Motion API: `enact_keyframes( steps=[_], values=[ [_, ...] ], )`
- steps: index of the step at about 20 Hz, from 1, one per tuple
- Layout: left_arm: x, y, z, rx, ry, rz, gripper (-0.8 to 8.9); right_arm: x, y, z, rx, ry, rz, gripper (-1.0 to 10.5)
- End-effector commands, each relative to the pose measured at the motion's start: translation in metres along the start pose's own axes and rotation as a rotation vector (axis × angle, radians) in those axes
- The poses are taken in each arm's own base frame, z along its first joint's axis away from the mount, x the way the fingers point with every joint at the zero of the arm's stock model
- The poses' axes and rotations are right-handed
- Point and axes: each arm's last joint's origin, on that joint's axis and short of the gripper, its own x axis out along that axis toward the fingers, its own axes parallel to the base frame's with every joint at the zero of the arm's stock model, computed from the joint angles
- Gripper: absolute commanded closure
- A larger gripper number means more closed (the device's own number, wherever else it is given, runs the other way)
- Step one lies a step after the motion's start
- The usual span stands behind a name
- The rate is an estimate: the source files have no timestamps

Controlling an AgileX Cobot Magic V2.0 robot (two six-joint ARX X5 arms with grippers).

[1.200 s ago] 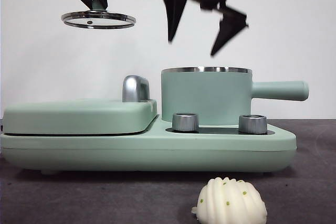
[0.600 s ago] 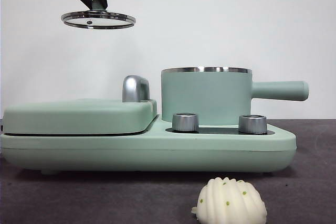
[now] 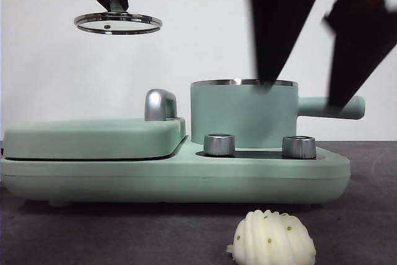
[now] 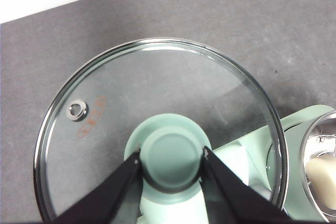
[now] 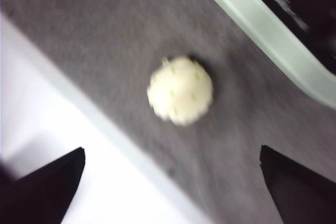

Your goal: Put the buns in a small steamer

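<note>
The ridged bun (image 3: pixel 272 238) with green specks lies on the dark table in front of the green appliance; it also shows blurred in the right wrist view (image 5: pixel 180 89). My right gripper (image 3: pixel 304 91) is open and empty, hanging large and dark above this bun, its jaws wide apart (image 5: pixel 170 150). The smooth bun (image 4: pixel 321 174) lies inside the small steamer (image 3: pixel 243 113), whose steel rim (image 4: pixel 310 145) is uncovered. My left gripper (image 3: pixel 108 1) is shut on the green knob (image 4: pixel 171 157) of the glass lid (image 3: pixel 118 23), held high at the left.
The steamer stands on a mint-green base (image 3: pixel 173 178) with two steel dials (image 3: pixel 218 144). A flat lidded griddle (image 3: pixel 93 136) with a steel handle (image 3: pixel 160 105) takes up its left half. The table's front edge runs close to the ridged bun.
My right gripper rose out of view, then came down open, nearer the camera and over the ridged bun. The left gripper kept the lid nearly still.
</note>
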Motion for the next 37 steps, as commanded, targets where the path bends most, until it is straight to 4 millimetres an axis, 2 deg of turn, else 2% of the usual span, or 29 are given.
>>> enact_keyframes(
  steps=[1,5,8,11,14,15,17,19,23,26,28,30,32,35,37],
  values=[
    [-0.008,-0.003,0.005,0.004,-0.057,-0.002,7.30,0.029,0.003,0.005,0.040,-0.040,0.012,4.0],
    [-0.008,-0.003,0.005,0.004,-0.057,-0.002,7.30,0.066,-0.003,0.006,0.059,0.053,-0.057,4.0],
    [-0.008,-0.003,0.005,0.004,-0.057,-0.002,7.30,0.084,-0.003,0.008,0.060,0.112,-0.039,5.3],
    [-0.008,-0.003,0.005,0.004,-0.058,-0.002,7.30,0.090,-0.003,0.009,0.062,0.126,-0.033,6.0],
    [-0.008,-0.003,0.005,0.003,-0.057,-0.002,7.30,0.090,-0.002,0.011,0.064,0.116,-0.030,7.8],
    [-0.008,-0.003,0.005,0.003,-0.057,-0.002,7.30,0.090,-0.002,0.011,0.065,0.114,-0.029,7.9],
    [-0.008,-0.003,0.005,0.000,-0.057,-0.002,7.30,0.082,0.000,0.015,0.075,0.120,-0.002,7.9],
    [-0.008,-0.003,0.005,0.000,-0.057,-0.002,7.30,0.061,0.004,0.027,0.076,0.121,0.002,7.9],
    [-0.008,-0.003,0.005,0.000,-0.057,-0.002,7.30,-0.008,0.001,0.060,0.088,0.069,-0.035,7.9],
    [-0.008,-0.003,0.005,-0.003,-0.057,-0.003,7.30,-0.057,-0.021,0.088,0.123,-0.025,-0.046,7.9],
    [-0.008,-0.003,0.005,-0.003,-0.057,-0.003,7.30,-0.076,-0.045,0.107,0.155,-0.064,-0.076,7.9],
    [-0.008,-0.003,0.005,-0.002,-0.058,-0.003,7.30,-0.084,-0.071,0.125,0.193,-0.089,-0.108,7.9],
    [-0.008,-0.003,0.005,-0.002,-0.058,-0.003,7.30,-0.081,-0.095,0.141,0.227,-0.093,-0.124,7.9],
    [-0.008,-0.003,0.005,-0.002,-0.058,-0.003,7.30,-0.065,-0.121,0.157,0.257,-0.067,-0.140,7.9],
    [-0.008,-0.003,0.006,-0.002,-0.059,-0.003,7.30,-0.050,-0.131,0.163,0.268,-0.035,-0.145,7.9]
  ],
)
